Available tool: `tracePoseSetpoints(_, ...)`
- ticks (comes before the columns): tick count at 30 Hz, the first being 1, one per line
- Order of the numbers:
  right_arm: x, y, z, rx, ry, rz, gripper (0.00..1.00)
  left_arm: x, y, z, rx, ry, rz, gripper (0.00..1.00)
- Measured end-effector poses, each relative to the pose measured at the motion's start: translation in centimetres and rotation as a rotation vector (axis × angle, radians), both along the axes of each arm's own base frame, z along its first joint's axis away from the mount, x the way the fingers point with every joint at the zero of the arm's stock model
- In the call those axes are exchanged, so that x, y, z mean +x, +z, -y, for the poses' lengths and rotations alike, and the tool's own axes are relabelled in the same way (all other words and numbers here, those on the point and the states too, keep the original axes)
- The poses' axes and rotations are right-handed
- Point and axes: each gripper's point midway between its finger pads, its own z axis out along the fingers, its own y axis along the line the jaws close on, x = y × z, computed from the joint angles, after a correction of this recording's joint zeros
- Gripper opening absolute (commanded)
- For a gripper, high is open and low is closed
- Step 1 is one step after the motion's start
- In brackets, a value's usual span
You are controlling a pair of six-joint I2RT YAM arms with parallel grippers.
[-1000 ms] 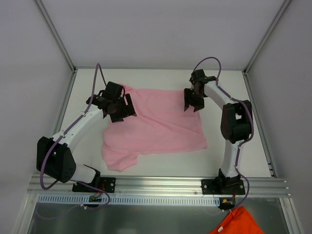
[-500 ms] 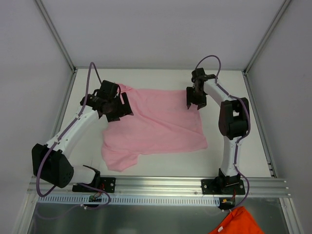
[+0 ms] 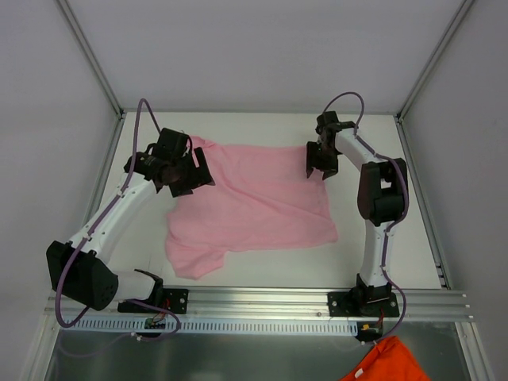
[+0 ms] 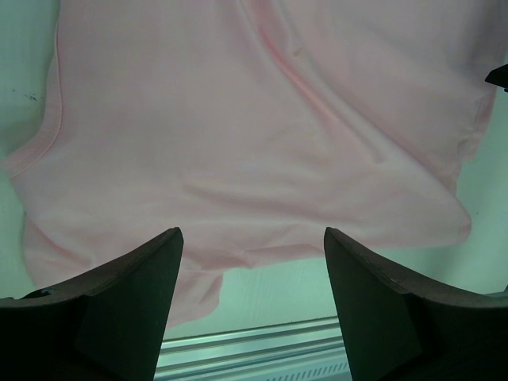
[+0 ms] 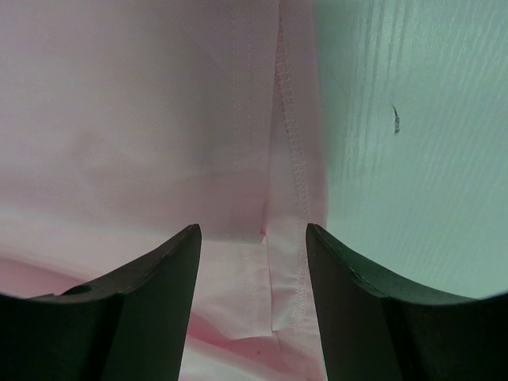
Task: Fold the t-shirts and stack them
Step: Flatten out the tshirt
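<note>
**Evidently the grasp for the first fold is in preparation**

Spread almost flat, the light pink t-shirt (image 3: 254, 198) lies in the middle of the white table (image 3: 262, 127), with some wrinkles and one rumpled corner at the lower left of the top view. No fold is made yet, so I judge the task to be near its beginning.

The left gripper (image 3: 192, 176) hangs over the upper left corner of the shirt. In the left wrist view its fingers (image 4: 127, 302) stand wide apart, with only pink fabric below them and nothing between them.

The right gripper (image 3: 317, 168) is at the upper right corner. It is released too, and the stitched hem (image 5: 290, 119) runs down between its fingers (image 5: 151, 294), just beside the bare table.

For the next move, I think each gripper must go down and pinch its corner, taking only the fabric edge. Then both should lift and carry the far edge toward the bottom of the top view together, so that the thin cloth does not bunch.

An orange cloth (image 3: 389, 361) shows at the lower right, outside the table.
</note>
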Motion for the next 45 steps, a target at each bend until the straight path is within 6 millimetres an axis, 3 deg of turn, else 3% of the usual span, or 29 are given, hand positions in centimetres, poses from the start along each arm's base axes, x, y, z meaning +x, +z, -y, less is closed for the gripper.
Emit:
tracePoseSetpoints(4, 0.1, -0.1, 0.2, 0.034, -0.012, -0.007, 0.53, 0.0, 0.3, -0.2, 0.001, 0.004, 0.000, 0.73)
tracePoseSetpoints(22, -0.9, -2.0, -0.3, 0.112, -0.015, -0.068, 0.47, 0.2, 0.7, -0.8, 0.004, 0.021, 0.004, 0.73)
tracePoseSetpoints(30, -1.1, -2.3, -0.7, 0.130, -0.014, -0.081, 0.23, 0.3, 0.8, -0.8, 0.003, 0.023, 0.005, 0.73)
tracePoseSetpoints(33, -1.1, -2.3, -0.7, 0.131, -0.014, -0.082, 0.19, 0.3, 0.8, -0.8, 0.003, 0.023, 0.005, 0.73)
tracePoseSetpoints(37, -1.2, -2.4, -0.7, 0.130, -0.014, -0.086, 0.18, 0.3, 0.7, -0.8, 0.003, 0.022, 0.004, 0.73)
tracePoseSetpoints(41, -1.3, -2.5, -0.7, 0.130, -0.014, -0.093, 0.36, 0.3, 0.7, -0.8, 0.002, 0.021, 0.001, 0.73)
tracePoseSetpoints(45, -1.3, -2.3, -0.8, 0.134, -0.008, -0.094, 0.37, 0.5, 0.5, -0.7, 0.001, 0.020, 0.000, 0.73)
